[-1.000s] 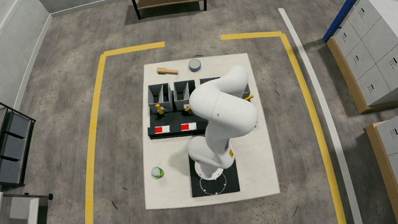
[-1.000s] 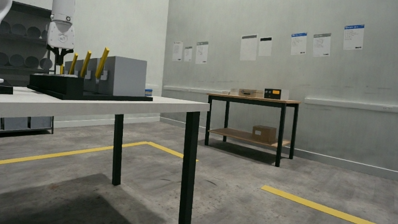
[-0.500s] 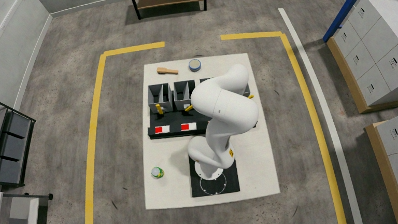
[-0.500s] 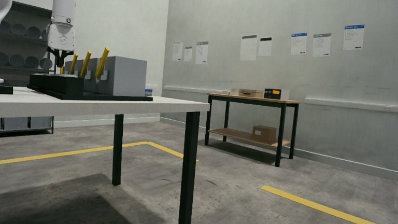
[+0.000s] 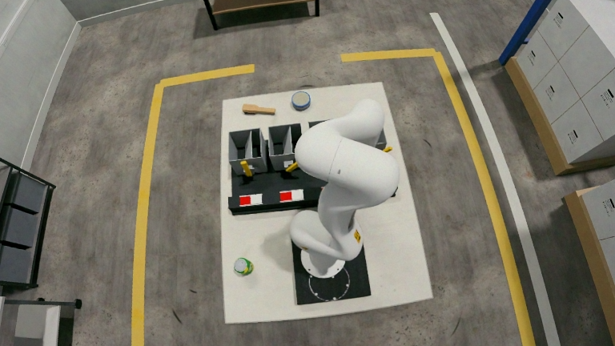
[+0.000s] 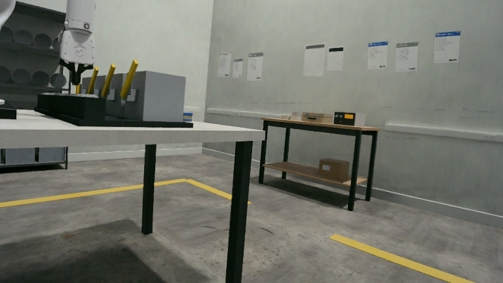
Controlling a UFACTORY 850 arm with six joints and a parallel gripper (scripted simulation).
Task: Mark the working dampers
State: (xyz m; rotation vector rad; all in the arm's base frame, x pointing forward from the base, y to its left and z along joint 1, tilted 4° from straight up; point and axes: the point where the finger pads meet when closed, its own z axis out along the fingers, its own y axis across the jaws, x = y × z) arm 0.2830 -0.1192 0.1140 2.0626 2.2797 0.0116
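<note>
Four grey duct dampers stand in a row on a black base plate (image 5: pixel 271 188). The two left ones (image 5: pixel 247 145) (image 5: pixel 284 140) show from above; my arm (image 5: pixel 347 165) hides most of the other two. Yellow levers (image 5: pixel 245 167) (image 5: pixel 291 166) stick out in front of them, and a stub of the far right lever (image 5: pixel 387 148) shows beside the arm. The two left sliders (image 5: pixel 251 199) (image 5: pixel 291 195) show red next to white; the other sliders are hidden. In the side view my gripper (image 6: pixel 76 78) points down, shut and empty, just above the farthest lever (image 6: pixel 78 88), which looks lower than the other three (image 6: pixel 129 74).
A wooden block (image 5: pixel 258 109) and a blue-rimmed round tin (image 5: pixel 300 100) lie behind the dampers. A green can (image 5: pixel 243 266) stands near the front left of the table, beside my base (image 5: pixel 323 274). The table's near edge (image 6: pixel 130 135) is well away from the plate.
</note>
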